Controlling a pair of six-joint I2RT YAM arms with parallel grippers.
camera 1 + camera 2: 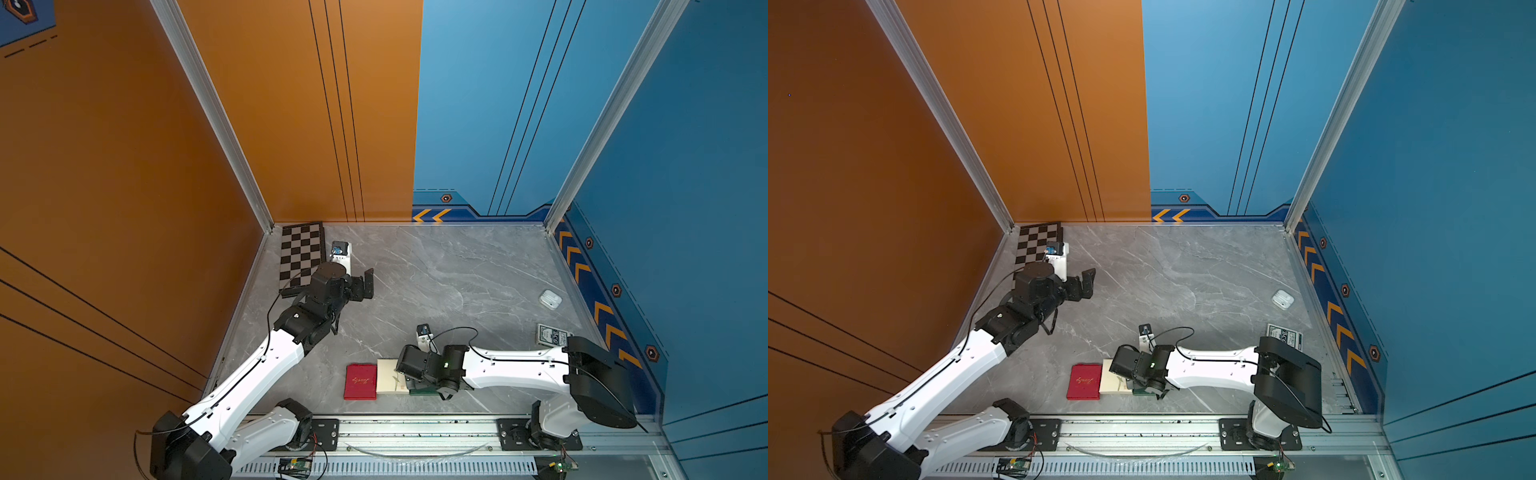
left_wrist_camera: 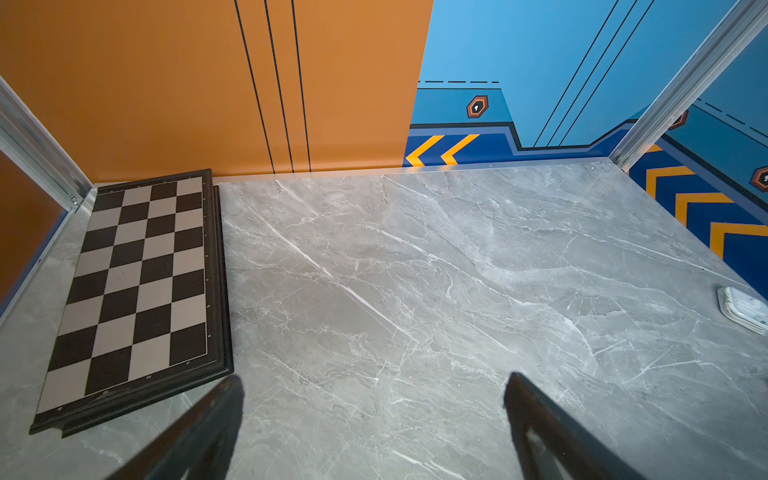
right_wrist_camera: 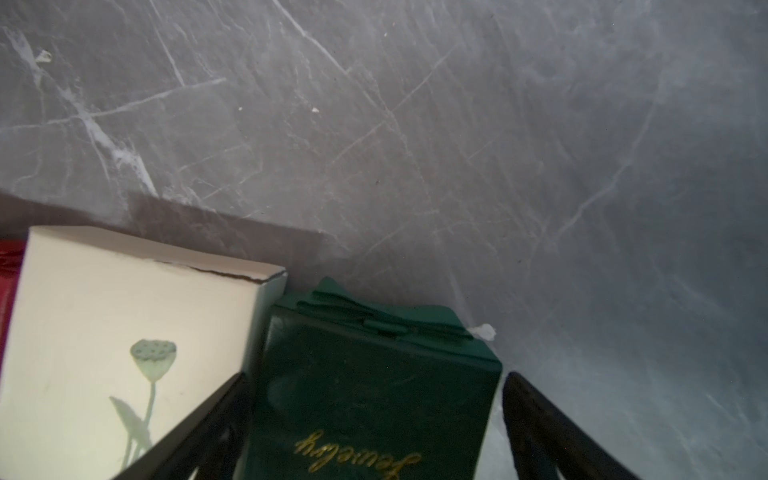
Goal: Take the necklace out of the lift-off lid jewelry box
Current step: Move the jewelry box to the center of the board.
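The right gripper (image 3: 374, 376) stood spread over the dark green jewelry box (image 3: 370, 419), one finger on each side, gripping nothing. Its lid (image 3: 395, 357) was on, so the necklace could not be seen; probably it lay inside. The cream lotus box (image 3: 124, 324) touched the green one, leaving little room for that finger (image 3: 208, 415). It would be best to close on the lid only, high on its sides, and lift straight up. The left gripper (image 2: 374, 377) hung spread and empty near the chessboard (image 2: 137, 291).

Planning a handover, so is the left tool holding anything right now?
No, the left tool stands open with nothing between its fingers, only the grey table below.
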